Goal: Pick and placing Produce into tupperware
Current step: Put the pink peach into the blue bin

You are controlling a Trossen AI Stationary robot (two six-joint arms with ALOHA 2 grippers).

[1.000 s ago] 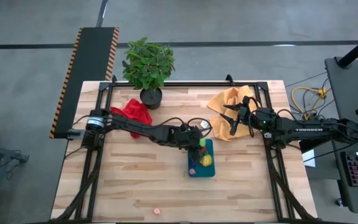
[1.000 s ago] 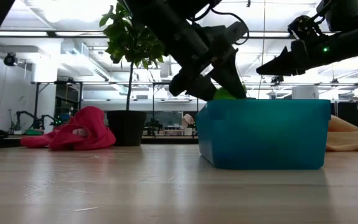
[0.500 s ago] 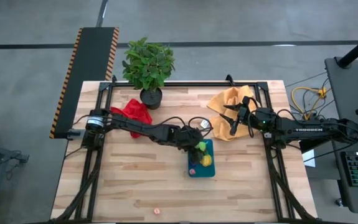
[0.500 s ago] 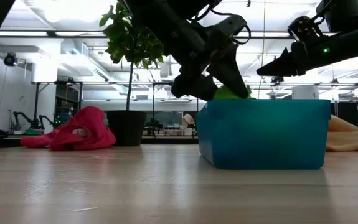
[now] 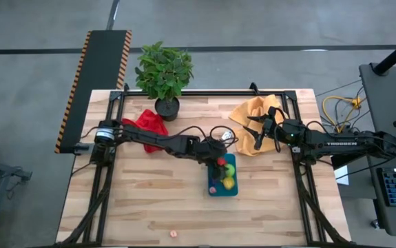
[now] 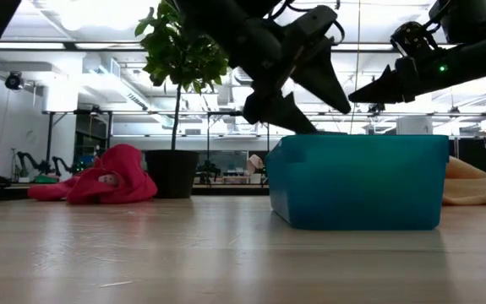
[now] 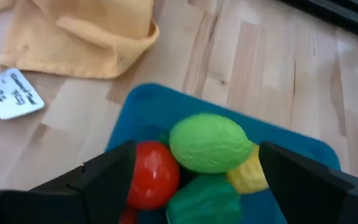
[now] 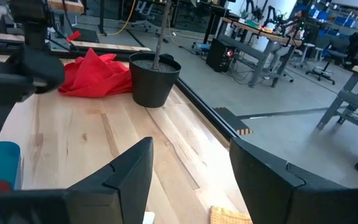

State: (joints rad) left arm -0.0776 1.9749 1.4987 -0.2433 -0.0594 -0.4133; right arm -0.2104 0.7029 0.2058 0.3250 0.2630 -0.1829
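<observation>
The teal-blue tupperware [image 5: 231,191] stands on the table right of centre and also shows in the low view [image 6: 357,181]. In it lie a green lime-shaped piece [image 7: 210,142], a red piece [image 7: 152,175], a yellow piece [image 7: 248,179] and a darker green piece [image 7: 202,200]. The lime rests on top of the others. My left gripper [image 5: 218,157] hangs open and empty just above the container's far end, its fingers [image 7: 113,174] wide to either side of the produce. My right gripper [image 5: 258,135] is open and empty, raised over the mustard-yellow cloth [image 5: 247,110].
A potted plant [image 5: 165,105] stands at the far edge, with a red cloth [image 5: 149,124] beside it. A white tag [image 5: 226,137] lies on the table between the container and the mustard cloth. A tiny pink speck [image 5: 173,233] lies near the front edge.
My left gripper has opened and let go of the green lime-shaped piece, which has dropped below the container's rim onto the other produce. The gripper has risen a little above the container. My right arm has kept still.
</observation>
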